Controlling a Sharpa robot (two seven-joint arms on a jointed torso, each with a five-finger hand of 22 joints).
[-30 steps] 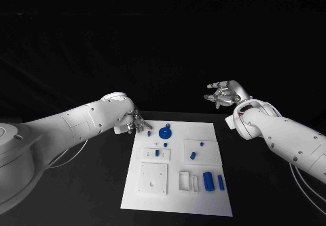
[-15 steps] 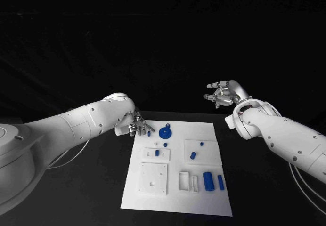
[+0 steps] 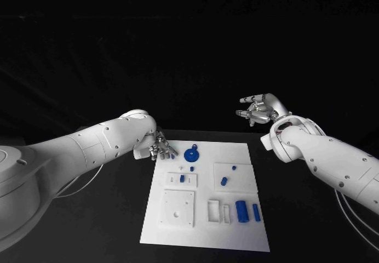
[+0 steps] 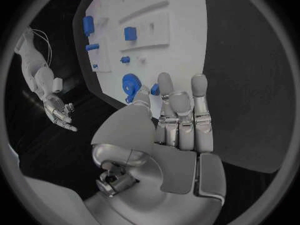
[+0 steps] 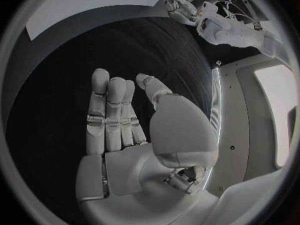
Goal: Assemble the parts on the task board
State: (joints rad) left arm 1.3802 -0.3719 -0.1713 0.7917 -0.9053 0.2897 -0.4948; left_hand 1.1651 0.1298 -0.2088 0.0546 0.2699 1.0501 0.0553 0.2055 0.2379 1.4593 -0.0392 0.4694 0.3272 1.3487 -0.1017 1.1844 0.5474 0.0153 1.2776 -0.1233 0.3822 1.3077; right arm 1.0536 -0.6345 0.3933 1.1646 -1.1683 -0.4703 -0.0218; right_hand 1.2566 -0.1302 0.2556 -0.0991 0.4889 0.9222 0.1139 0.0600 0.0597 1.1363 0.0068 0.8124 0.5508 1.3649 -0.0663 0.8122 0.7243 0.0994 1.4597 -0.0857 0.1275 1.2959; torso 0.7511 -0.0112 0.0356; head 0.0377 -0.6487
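Fingers (image 4: 181, 110) of the left hand (image 3: 160, 148) are bent, side by side and a little apart, holding nothing; the hand hovers at the upper left corner of the task board (image 3: 205, 230), its tips just beside a small blue peg (image 3: 173, 155). The left arm reaches in from the lower left of the frame. The right hand (image 3: 260, 108) is raised well apart from the board, upper right of centre over the black desk (image 3: 118, 219), palm open, fingers loosely spread and empty. A round blue part (image 3: 192, 154) lies near the board's top edge. Two blue cylinders (image 3: 242, 211) lie in the lower right, long axes running top to bottom of the frame.
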